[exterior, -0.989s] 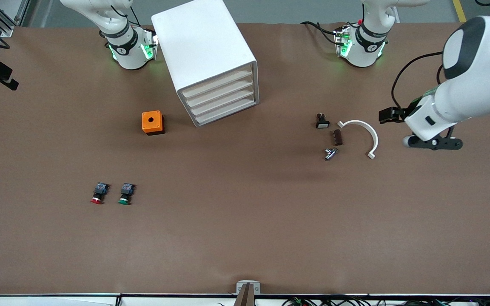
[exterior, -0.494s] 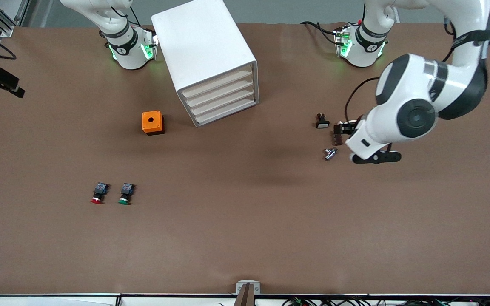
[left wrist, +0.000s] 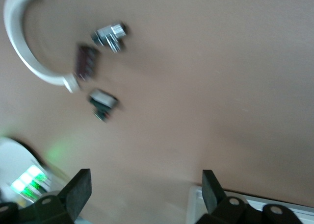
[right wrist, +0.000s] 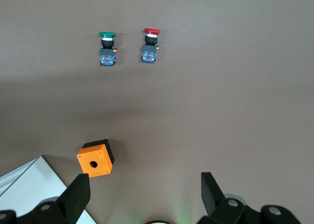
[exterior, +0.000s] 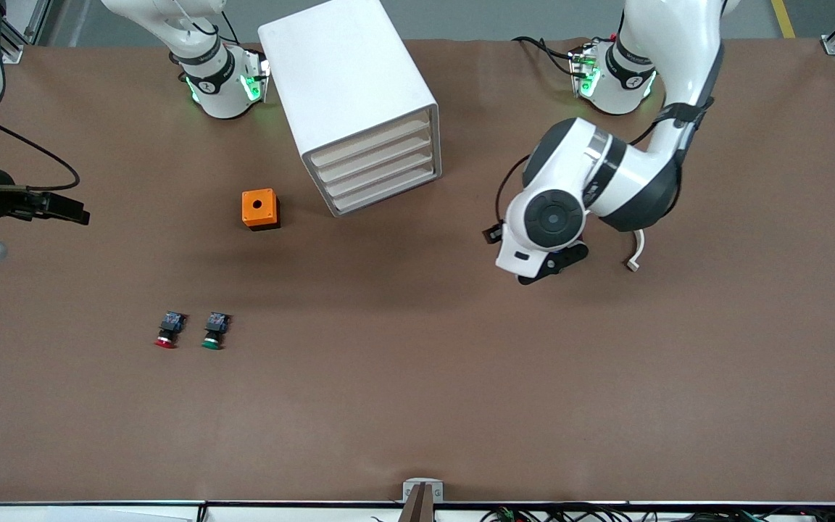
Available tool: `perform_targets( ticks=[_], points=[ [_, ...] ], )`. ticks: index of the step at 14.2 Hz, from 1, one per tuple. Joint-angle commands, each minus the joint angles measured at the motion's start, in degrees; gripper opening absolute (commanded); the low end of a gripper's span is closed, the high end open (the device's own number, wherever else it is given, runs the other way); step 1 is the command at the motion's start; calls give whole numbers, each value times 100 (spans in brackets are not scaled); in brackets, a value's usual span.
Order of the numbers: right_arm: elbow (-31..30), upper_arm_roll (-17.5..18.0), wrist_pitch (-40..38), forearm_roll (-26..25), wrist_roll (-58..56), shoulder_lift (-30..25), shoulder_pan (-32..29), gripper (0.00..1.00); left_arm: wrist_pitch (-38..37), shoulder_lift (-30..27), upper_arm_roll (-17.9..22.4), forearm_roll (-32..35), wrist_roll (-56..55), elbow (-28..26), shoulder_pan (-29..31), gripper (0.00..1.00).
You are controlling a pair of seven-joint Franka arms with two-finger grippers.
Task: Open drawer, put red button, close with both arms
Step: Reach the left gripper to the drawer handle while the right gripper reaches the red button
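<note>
The red button (exterior: 164, 330) lies on its side on the brown table, beside a green-capped one (exterior: 213, 330), nearer the front camera than the orange box (exterior: 260, 209). It also shows in the right wrist view (right wrist: 150, 46). The white drawer cabinet (exterior: 359, 101) stands at the back with all its drawers (exterior: 377, 165) shut. My left gripper (exterior: 491, 233) is up over the table between the cabinet and the small parts; in the left wrist view (left wrist: 144, 185) it is open and empty. My right gripper (exterior: 69, 210) is up at the right arm's end of the table, open and empty (right wrist: 144, 185).
A white curved bracket (left wrist: 24, 57), a silver fitting (left wrist: 110, 35), a brown part (left wrist: 86, 62) and a small black switch (left wrist: 102, 102) lie under my left arm; only the bracket's end (exterior: 635, 250) shows in the front view. The green button (right wrist: 107, 48) and orange box (right wrist: 96, 159) show below my right gripper.
My left arm has swung from the left arm's end of the table toward the cabinet and now covers the small parts. My right gripper has come further into the front view.
</note>
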Motion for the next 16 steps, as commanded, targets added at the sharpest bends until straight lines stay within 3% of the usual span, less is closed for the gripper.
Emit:
perform_targets(
  ticks=[1,5,10,16],
  points=[
    [108,4,223,-67,79,115,101,100,-211,507,35,-520,-1293,749,-214,99],
    [-620,13,1145,-5,799,203,180,100,-167,1053,26,-1573,-3059,1278,-408,99],
    [-1814,13,2918,-5,967,246,233,100,-97,1395,35,-2478,-3940,1305,-514,99],
    [-2054,-4,4468,-5,1073,1203,163,100,-184,1809,26,-3491,-4882,1252,-523,99]
  ],
)
